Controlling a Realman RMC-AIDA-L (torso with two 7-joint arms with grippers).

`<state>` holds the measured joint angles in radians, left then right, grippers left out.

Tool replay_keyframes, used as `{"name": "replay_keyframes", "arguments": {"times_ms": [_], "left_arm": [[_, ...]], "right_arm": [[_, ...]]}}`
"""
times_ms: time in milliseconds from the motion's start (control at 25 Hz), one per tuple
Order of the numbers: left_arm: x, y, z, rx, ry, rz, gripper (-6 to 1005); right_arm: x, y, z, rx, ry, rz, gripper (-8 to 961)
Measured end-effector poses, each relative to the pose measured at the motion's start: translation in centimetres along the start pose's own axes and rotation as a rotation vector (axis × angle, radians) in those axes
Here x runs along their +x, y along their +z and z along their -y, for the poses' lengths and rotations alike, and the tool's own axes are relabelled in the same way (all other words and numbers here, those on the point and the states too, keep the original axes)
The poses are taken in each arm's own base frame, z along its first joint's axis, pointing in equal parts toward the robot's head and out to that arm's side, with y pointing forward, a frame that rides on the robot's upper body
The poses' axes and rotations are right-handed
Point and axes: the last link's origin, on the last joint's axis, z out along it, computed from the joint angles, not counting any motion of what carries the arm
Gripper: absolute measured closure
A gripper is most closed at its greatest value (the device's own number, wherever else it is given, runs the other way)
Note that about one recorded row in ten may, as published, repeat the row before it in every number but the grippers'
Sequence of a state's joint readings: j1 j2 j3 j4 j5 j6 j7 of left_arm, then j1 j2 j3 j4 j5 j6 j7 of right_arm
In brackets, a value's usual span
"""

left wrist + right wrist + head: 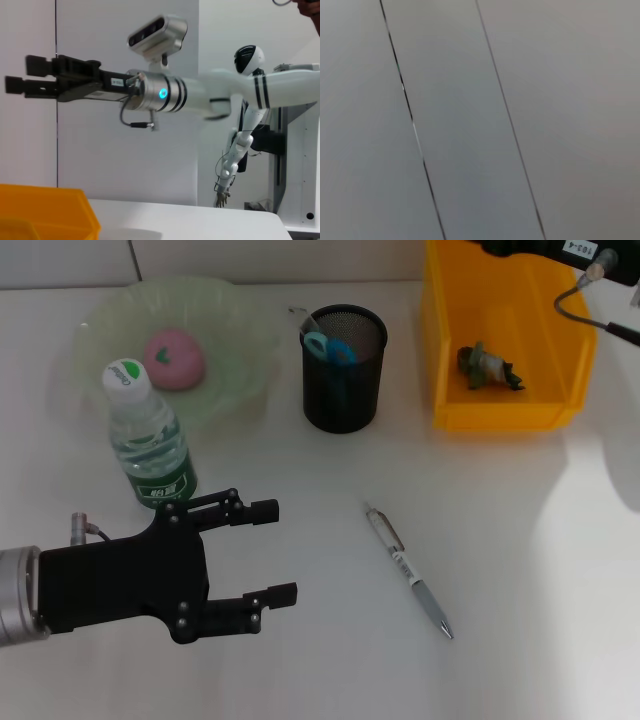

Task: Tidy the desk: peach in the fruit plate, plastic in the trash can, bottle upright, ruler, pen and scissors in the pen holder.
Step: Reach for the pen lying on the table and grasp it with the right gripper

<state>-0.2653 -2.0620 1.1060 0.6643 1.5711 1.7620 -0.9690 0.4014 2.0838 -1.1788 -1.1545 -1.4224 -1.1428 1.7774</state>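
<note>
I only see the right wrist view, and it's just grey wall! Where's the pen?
Observer: The pen lies flat on the table, outside the pen holder.
Operator: Is the bottle standing up?
Observer: Yes, the bottle stands upright next to the fruit plate.
Operator: What are the robot's hands doing?
Observer: The left gripper hovers open beside the bottle; the right gripper is held up by the yellow bin.
</note>
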Motion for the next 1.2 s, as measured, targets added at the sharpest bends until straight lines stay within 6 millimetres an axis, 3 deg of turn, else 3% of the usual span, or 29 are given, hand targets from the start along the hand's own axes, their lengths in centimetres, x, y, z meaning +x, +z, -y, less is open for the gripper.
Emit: {"name": "replay_keyframes", "arguments": {"times_ms": [160,360,520,760,960,1200], "left_arm": [[-0.1,0.1,0.1,0.006,-0.002,0.009,234],[-0.3,0.1,0.2,0.009,-0.008,0.018,234],[-0.4,-0.1,0.3,0.015,-0.013,0.028,234],[-0.7,-0.5,0.4,0.019,-0.043,0.055,234],[-1.2,-0.3,0.3,0.02,-0.063,0.091,234],[-1.2,-0.2,0.4,0.018,-0.06,0.091,234]], "right_arm": [[-1.6,-0.6,-1.6,0.008,0.015,-0.314,182],[-3.2,-1.9,-3.7,0.068,0.114,-0.617,113],[-3.9,-2.2,-5.1,0.131,0.124,-0.826,115],[-1.0,0.7,-6.1,0.172,0.113,-1.081,119],[1.5,2.9,-6.7,0.188,0.084,-1.154,131],[3.4,4.0,-6.7,0.205,0.088,-1.178,146]]}}
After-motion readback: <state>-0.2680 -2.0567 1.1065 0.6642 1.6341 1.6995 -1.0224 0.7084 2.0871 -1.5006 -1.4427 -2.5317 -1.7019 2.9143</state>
